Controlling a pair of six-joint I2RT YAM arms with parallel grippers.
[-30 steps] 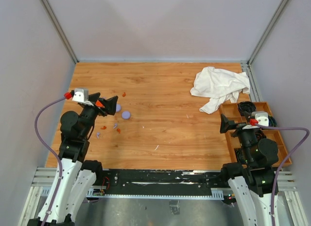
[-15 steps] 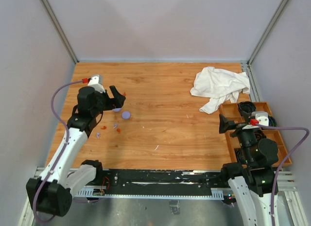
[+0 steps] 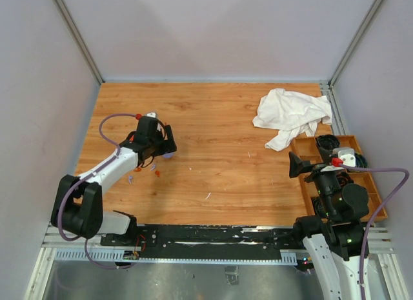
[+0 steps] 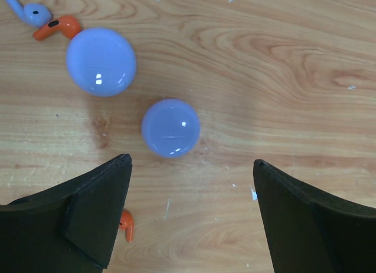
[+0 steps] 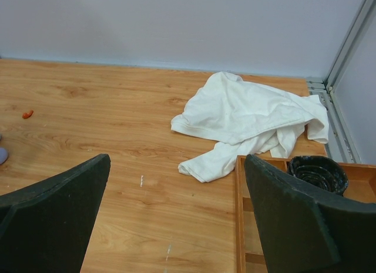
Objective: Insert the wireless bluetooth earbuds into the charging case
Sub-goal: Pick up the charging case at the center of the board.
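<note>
Left gripper (image 3: 165,142): lowered to lavender disc (image 4: 170,127); jaws apart.
Right gripper (image 3: 297,164): unmoved, jaws apart.
Left wrist only: orange-red earbud (image 4: 127,225) beside finger (image 4: 76,217).

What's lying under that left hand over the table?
Below the open left hand lie a smaller lavender disc and a larger lavender disc. Beyond them, a lavender earbud lies beside an orange-red earbud. A second orange-red earbud is half hidden by the hand.
</note>
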